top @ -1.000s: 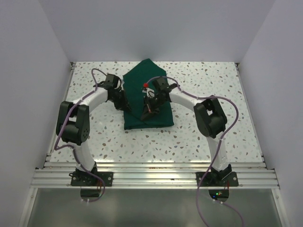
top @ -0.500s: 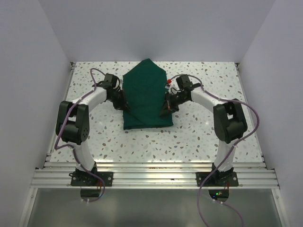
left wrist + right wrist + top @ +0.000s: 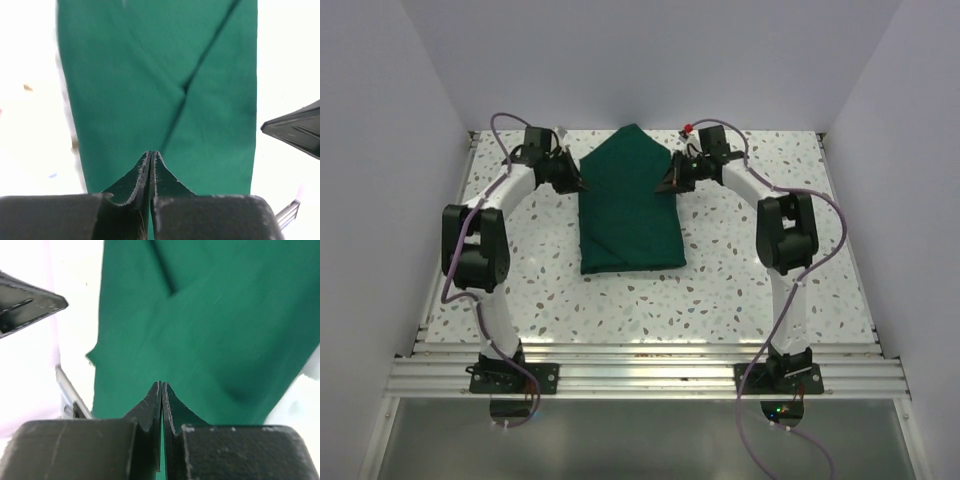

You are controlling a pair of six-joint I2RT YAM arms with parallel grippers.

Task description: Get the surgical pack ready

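surgical pack [image 3: 632, 215]: a dark green matte cloth drape lying flat near the middle of the speckled tabletop [image 3: 750, 270], between the two arms, reaching toward the far wall.
pack shape: folded; the near part is a rectangle with a straight near edge, and the far end narrows to a point.
pack surface: the left wrist view shows the surgical pack [image 3: 150, 90] with a diagonal fold line running across it; the right wrist view shows it [image 3: 215, 320] with a crease and a soft dent.
left gripper [image 3: 580, 183]: at the pack's straight left side edge, raised over the table, pointing inward toward the cloth.
left gripper state: in its own camera the left gripper [image 3: 151, 154] has its two fingers pressed together, tips over green cloth; whether any fabric is pinched between them cannot be told.
right gripper [image 3: 665, 185]: at the pack's straight right side edge, opposite the left one, pointing inward.
right gripper state: the right gripper [image 3: 161, 385] has its fingers closed against each other, tips above the cloth near its edge; a pinch on the fabric cannot be told.
arms: both reach far forward, elbows out to the sides, purple cables [image 3: 825, 215] looping along them.
near edge: an aluminium rail [image 3: 650, 375] carries both bases.
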